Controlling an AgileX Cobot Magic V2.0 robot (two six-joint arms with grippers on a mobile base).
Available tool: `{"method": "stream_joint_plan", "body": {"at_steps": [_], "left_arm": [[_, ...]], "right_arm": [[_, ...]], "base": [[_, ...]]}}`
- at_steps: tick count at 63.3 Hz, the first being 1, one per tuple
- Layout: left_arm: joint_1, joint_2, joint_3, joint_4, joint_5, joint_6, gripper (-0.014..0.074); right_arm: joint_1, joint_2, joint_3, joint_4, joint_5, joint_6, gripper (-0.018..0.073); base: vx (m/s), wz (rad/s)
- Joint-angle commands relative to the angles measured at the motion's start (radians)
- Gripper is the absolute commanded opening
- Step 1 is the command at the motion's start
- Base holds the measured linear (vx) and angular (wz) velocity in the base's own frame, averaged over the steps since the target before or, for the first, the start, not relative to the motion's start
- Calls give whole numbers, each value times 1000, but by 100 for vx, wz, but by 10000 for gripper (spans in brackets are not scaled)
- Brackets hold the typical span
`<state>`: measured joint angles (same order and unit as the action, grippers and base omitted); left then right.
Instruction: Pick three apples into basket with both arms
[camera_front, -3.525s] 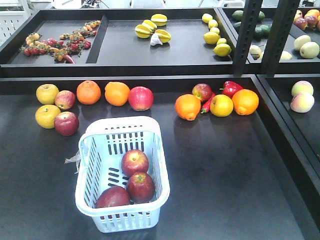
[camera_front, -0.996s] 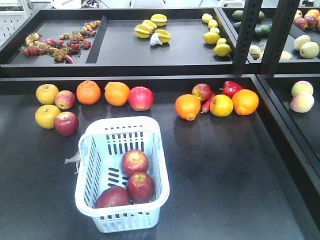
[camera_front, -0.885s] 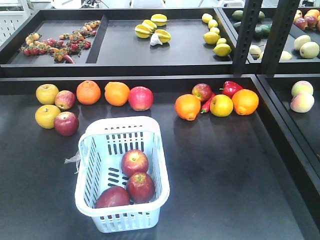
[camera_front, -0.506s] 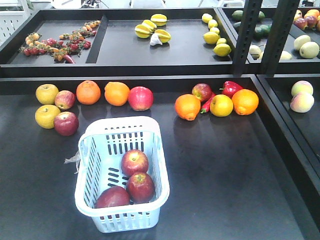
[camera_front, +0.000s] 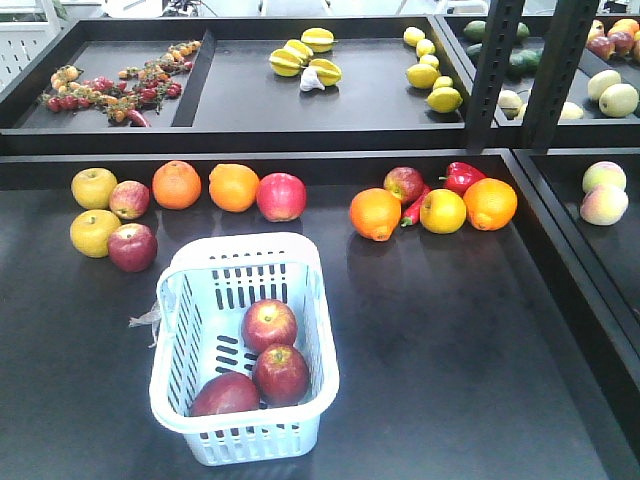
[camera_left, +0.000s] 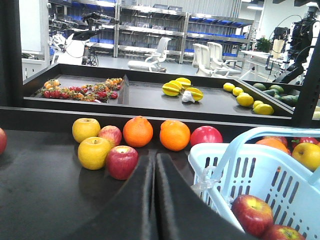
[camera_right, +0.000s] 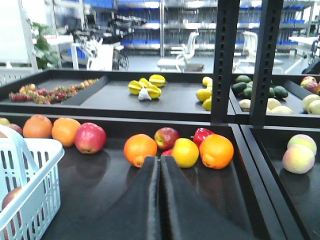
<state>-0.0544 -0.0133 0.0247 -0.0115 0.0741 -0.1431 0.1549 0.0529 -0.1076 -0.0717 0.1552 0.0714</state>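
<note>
Left black gripper (camera_left: 154, 165) and right black gripper (camera_right: 160, 167): jaws closed, empty. Three dark-red round apples (camera_front: 270, 325) lie in pale blue slotted plastic basket (camera_front: 238, 250), six o'clock of oranges (camera_front: 234, 187).

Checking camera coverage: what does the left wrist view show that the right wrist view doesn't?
Left wrist only: a clear view of the yellow apples on the left of the shelf, the dark-red apple beside them, and an apple clearly inside the basket.

Right wrist only: the peaches in the right-hand tray, and the red pepper.

Both: the basket, the two oranges, the upper trays, and a shut gripper, left or right.
</note>
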Motion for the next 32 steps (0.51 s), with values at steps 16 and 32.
{"method": "stream_joint_plan", "body": {"at_steps": [16, 32], "left_arm": [[-1, -14, 22, -8, -74, 0, -8], [-1, -14, 22, -8, -74, 0, -8]], "right_arm": [[-97, -74, 112, 0, -155, 51, -9], [-94, -74, 151, -4, -229, 51, -9]], "base": [[0, 0], [0, 0]]}}
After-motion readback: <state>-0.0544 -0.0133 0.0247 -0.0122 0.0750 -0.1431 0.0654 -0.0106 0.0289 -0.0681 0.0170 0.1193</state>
